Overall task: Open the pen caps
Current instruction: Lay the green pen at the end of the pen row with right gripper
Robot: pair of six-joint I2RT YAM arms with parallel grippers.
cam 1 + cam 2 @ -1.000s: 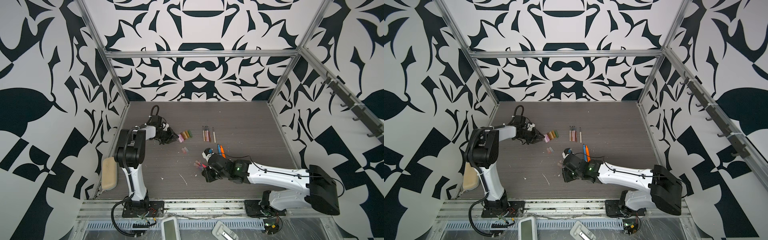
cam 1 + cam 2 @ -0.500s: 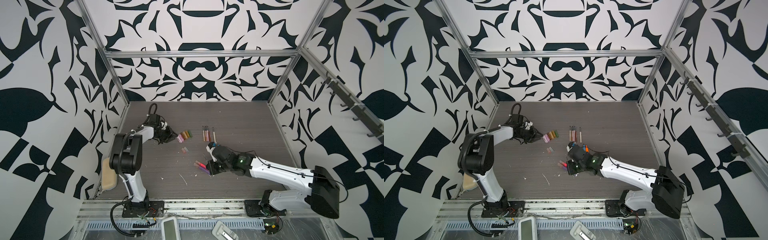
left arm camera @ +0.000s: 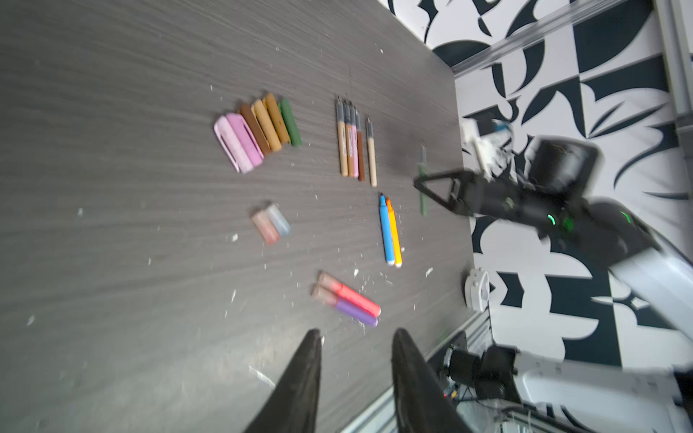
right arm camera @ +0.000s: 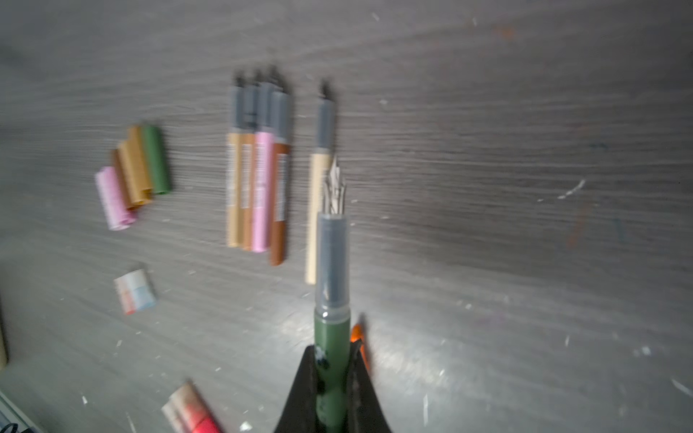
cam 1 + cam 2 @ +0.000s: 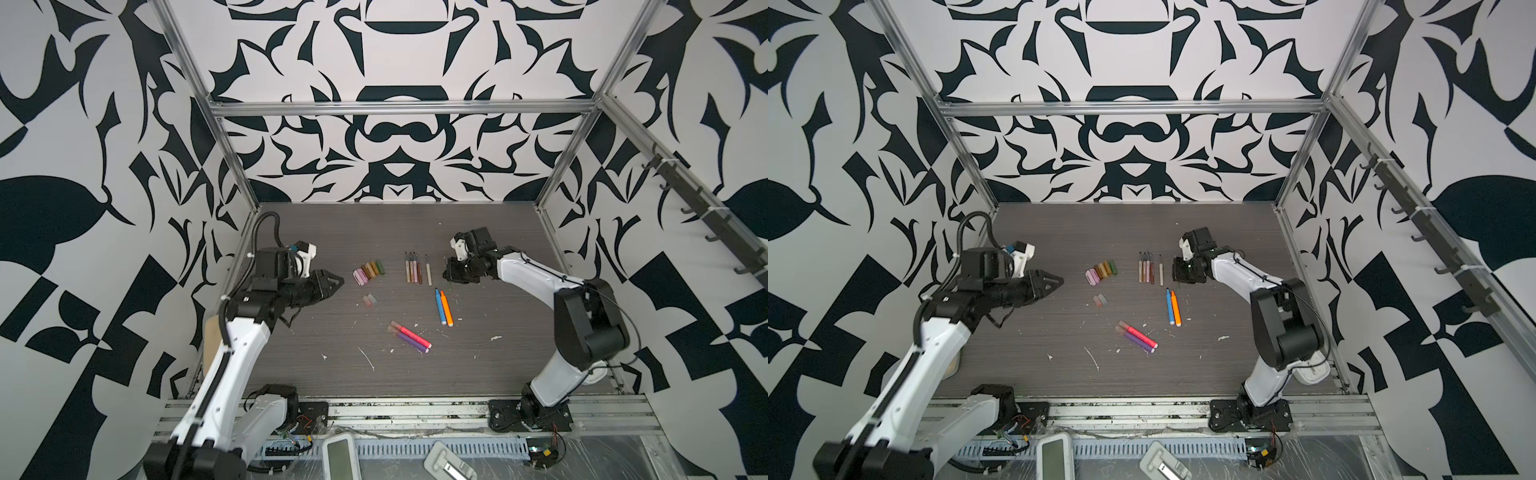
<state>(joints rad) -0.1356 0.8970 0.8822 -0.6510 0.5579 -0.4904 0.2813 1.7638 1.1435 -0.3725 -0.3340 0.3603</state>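
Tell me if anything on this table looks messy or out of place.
White scraps litter the near half of the table. The pink pen and purple pen lie askew, caps on, apart from the tidy rows. Nothing else stands out; the green pen sits uncapped in the right gripper.

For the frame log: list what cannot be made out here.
Rear of the green pen: hidden inside the right gripper, right wrist view.
Its tip: blurred there; too small in both top views.
Print on the thin pens: blurred, right wrist view.
Most of the pink pen: cut off by the frame edge, right wrist view.
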